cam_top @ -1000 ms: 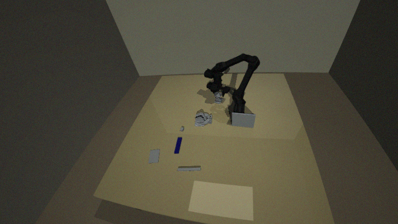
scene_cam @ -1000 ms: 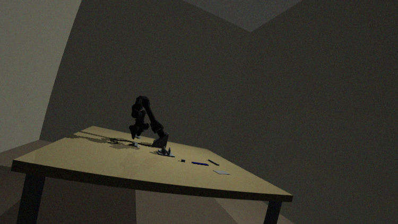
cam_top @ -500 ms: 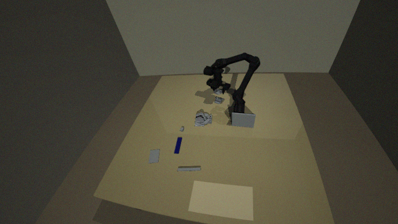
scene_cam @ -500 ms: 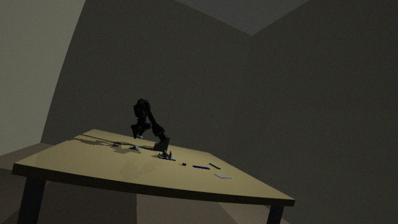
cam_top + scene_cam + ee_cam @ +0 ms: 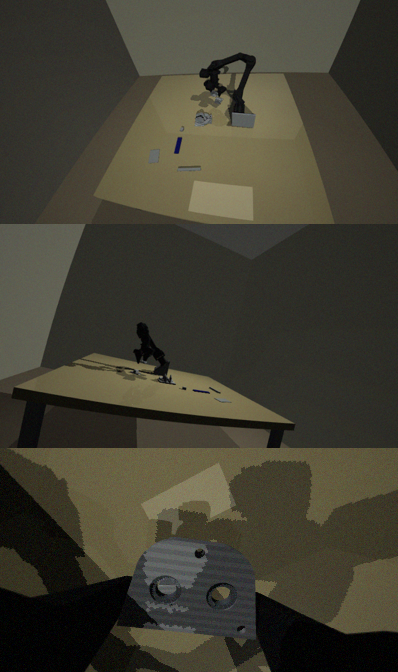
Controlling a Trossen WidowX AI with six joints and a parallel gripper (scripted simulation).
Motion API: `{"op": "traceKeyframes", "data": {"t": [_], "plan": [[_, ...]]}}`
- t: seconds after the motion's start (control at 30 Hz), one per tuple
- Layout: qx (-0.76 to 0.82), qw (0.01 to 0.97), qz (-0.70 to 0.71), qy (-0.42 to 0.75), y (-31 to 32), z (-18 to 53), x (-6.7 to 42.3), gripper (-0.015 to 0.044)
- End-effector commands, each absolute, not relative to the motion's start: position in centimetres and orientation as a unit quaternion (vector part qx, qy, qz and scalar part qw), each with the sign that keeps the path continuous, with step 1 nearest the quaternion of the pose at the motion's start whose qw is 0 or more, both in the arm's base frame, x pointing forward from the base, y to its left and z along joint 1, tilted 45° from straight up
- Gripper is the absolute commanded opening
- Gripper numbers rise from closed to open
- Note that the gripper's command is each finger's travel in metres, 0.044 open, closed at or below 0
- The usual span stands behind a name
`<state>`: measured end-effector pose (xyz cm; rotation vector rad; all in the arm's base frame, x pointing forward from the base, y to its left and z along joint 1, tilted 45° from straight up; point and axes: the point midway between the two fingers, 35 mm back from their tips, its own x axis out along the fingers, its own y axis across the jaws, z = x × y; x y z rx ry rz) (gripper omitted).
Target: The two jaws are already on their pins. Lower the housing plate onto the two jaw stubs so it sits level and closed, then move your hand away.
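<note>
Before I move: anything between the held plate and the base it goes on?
Nothing visible stands between the plate and the base. A low grey block sits on the table near the plate, below its height.
</note>
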<state>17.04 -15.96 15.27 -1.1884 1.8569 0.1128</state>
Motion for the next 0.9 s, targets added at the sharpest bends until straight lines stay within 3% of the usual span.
{"op": "traceKeyframes", "data": {"t": [0.0,0.87], "plan": [[-0.463,0.469,0.026,0.752,-15.2,14.1,18.0,0.0351],[-0.362,0.549,-0.104,0.746,-10.0,8.4,21.6,0.0351]]}}
